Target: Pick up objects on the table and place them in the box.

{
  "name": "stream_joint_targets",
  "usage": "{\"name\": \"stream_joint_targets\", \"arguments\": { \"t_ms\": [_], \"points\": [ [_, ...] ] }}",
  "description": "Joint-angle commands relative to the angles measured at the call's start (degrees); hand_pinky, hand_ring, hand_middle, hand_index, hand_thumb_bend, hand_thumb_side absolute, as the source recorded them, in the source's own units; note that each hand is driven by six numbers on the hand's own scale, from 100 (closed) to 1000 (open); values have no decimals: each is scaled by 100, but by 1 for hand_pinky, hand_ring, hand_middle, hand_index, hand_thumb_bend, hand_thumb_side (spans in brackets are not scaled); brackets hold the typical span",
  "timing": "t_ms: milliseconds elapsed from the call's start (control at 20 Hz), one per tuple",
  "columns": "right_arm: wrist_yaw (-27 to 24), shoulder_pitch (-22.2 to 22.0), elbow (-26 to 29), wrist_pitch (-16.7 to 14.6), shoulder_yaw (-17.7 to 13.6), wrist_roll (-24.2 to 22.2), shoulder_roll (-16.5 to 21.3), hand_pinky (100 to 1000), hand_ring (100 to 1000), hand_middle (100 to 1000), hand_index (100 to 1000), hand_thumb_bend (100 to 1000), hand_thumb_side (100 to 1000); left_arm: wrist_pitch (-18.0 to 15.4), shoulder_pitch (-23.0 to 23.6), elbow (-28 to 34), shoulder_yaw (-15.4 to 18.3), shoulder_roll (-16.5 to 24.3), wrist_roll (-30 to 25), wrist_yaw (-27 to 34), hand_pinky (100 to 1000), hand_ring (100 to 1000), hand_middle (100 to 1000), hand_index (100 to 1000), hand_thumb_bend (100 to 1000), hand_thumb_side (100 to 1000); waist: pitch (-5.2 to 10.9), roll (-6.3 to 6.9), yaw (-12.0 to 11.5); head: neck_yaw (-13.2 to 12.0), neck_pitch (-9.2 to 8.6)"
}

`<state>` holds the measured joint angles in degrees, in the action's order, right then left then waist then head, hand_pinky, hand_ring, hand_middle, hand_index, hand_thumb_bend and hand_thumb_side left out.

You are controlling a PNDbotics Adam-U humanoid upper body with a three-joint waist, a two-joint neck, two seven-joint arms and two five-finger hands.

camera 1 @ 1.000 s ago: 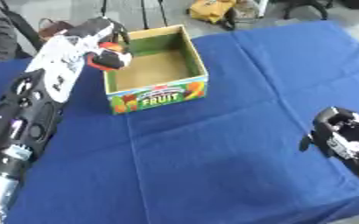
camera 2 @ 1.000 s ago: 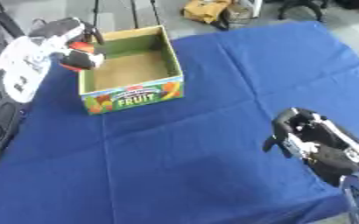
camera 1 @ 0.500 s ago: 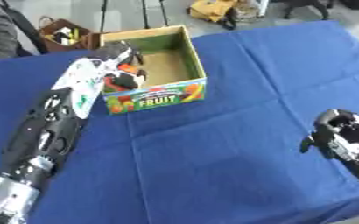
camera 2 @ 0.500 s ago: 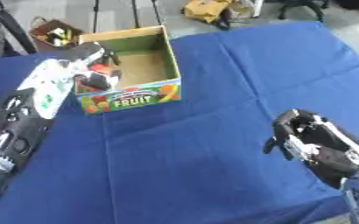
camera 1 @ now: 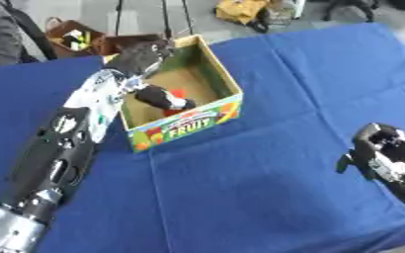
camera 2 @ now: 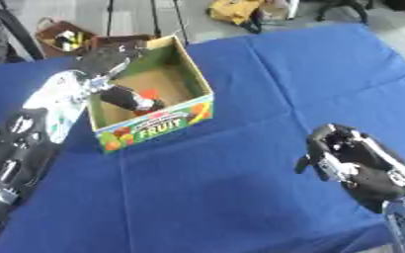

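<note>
The left hand (camera 1: 137, 62) is over the fruit box (camera 1: 208, 117) near the table's (camera 1: 266, 188) far-left corner. Its fingers look open over a small red object (camera 1: 161, 97) that's already inside the box. Looks to have just let go. The right hand (camera 2: 348, 158) sits idle, fingers curled on nothing, near the right edge.

Blue tablecloth (camera 1: 266, 188); green-rimmed box (camera 1: 182, 122), fruit print, pale lettering.

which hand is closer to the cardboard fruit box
Left. The left hand reaches over the cardboard fruit box; the right hand sits far off by the table's near right edge.
</note>
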<state>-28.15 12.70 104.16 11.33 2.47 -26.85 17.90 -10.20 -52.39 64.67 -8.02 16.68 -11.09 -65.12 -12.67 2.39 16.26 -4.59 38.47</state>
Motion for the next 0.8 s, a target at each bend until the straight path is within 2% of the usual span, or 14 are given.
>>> {"name": "stream_joint_targets", "arguments": {
  "t_ms": [50,100,150,250,400,600,800],
  "points": [
    [28,57,42,-5,-60,30,55,496,256,232,208,100,100,-147,-46,565,365,158,291,194,957,941,943,935,900,815,92,-19,-35,73,-47],
    [32,52,39,-5,-70,39,51,496,256,233,208,100,100,-184,-6,766,511,163,415,316,938,925,928,924,862,814,92,-17,-59,94,-46],
    [35,55,39,-5,-78,46,53,496,256,233,208,100,100,-130,187,1290,582,242,778,701,932,917,920,919,852,811,87,-6,-78,113,-59],
    [40,60,38,-3,-86,55,63,496,256,233,208,100,100,192,586,2243,559,461,1387,1616,891,871,877,887,783,801,85,9,-112,133,-71],
    [38,64,36,0,-102,71,68,496,256,234,208,100,100,569,1016,3164,664,708,1876,2647,864,835,843,862,750,794,89,24,-164,178,-75],
    [38,64,36,1,-118,85,77,496,256,235,209,100,100,751,1549,3816,933,840,2297,3632,827,786,798,830,696,786,87,28,-240,193,-87],
    [33,60,39,3,-128,96,80,496,256,235,210,100,100,778,2028,4061,1143,805,2510,4415,809,750,766,815,650,793,84,30,-302,130,-94]
  ]
}}
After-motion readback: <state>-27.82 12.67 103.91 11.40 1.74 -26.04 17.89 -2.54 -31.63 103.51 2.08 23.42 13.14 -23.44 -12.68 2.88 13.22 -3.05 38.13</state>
